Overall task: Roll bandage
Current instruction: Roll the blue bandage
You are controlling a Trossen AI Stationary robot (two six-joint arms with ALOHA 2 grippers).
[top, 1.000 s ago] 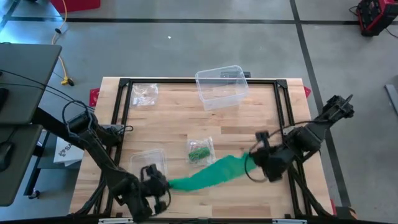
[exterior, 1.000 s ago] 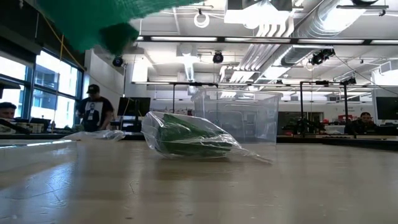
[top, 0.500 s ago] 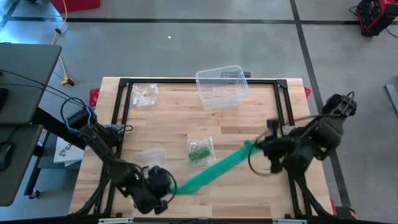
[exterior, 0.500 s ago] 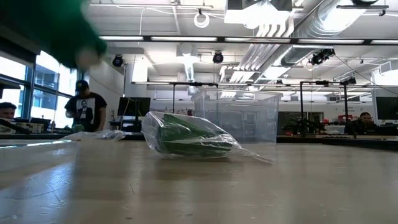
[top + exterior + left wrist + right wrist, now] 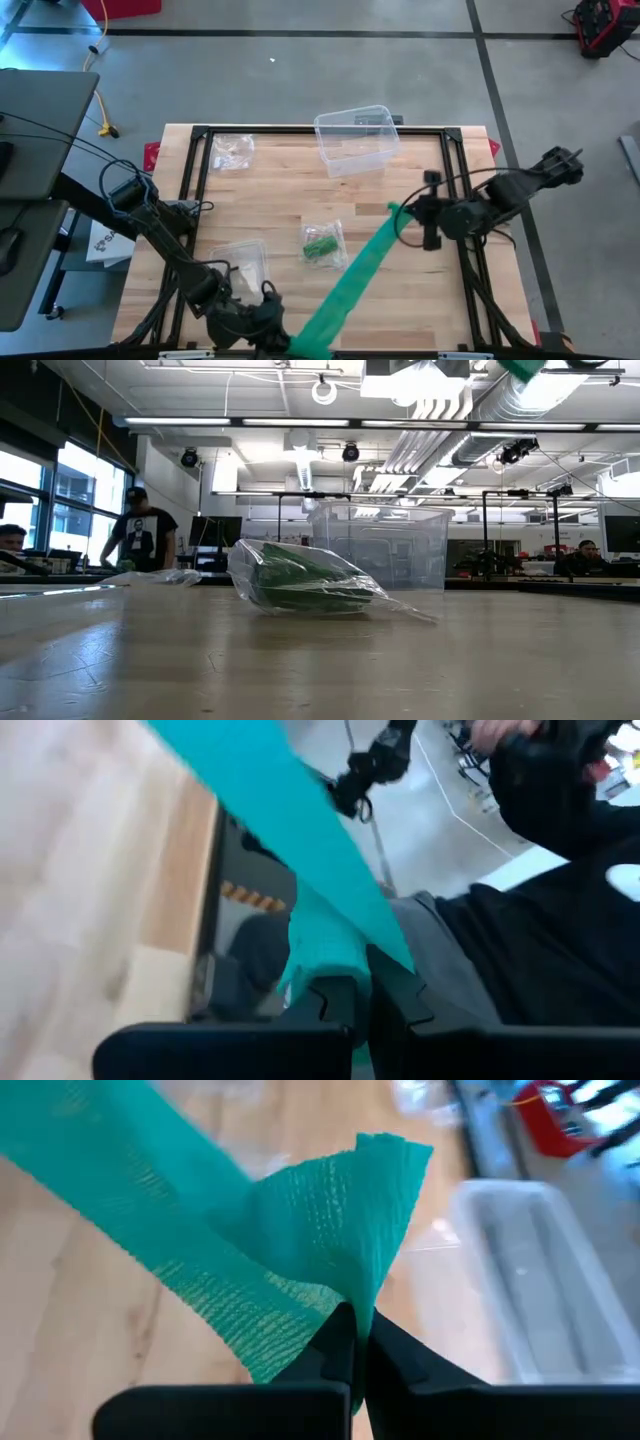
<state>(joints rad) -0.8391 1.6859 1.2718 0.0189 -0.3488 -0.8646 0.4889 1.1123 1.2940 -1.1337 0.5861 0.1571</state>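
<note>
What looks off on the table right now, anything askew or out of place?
The green mesh bandage is unrolled, stretched in a diagonal strip between the left hand at the table's near edge and the right hand, both shut on its ends. The near end hangs past the wooden table. Nothing spilled or damaged.

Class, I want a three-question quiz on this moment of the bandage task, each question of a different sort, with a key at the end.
1. True or false: the green bandage lies flat on the table.
2. Which grippers hold the bandage? A) left only B) right only C) both
3. Fill in: the small bag with green contents lies nearer the table's middle than the clear ____.

Key:
1. False; it hangs stretched between the left gripper and the right gripper.
2. C
3. tub
</note>
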